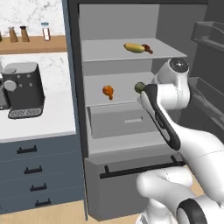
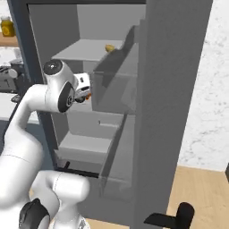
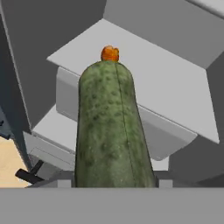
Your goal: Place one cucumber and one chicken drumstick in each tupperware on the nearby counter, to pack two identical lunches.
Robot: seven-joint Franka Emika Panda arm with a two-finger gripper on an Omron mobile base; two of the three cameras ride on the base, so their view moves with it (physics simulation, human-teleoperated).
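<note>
A cucumber [image 3: 113, 127] is clenched in the gripper [image 1: 141, 89] inside the open fridge — its long axis running straight out from the fingers — while the counter [image 1: 43, 122] lies leftward.

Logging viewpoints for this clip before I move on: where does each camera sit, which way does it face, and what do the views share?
Left base view: behind the arm's left, facing the open fridge; arm lower right.
Right base view: behind its right, looking past the fridge door; arm lower left.
Hand view: on the hand, along the gripper, shut on the cucumber.
Shared: the drumstick shows in left base and hand views.
</note>
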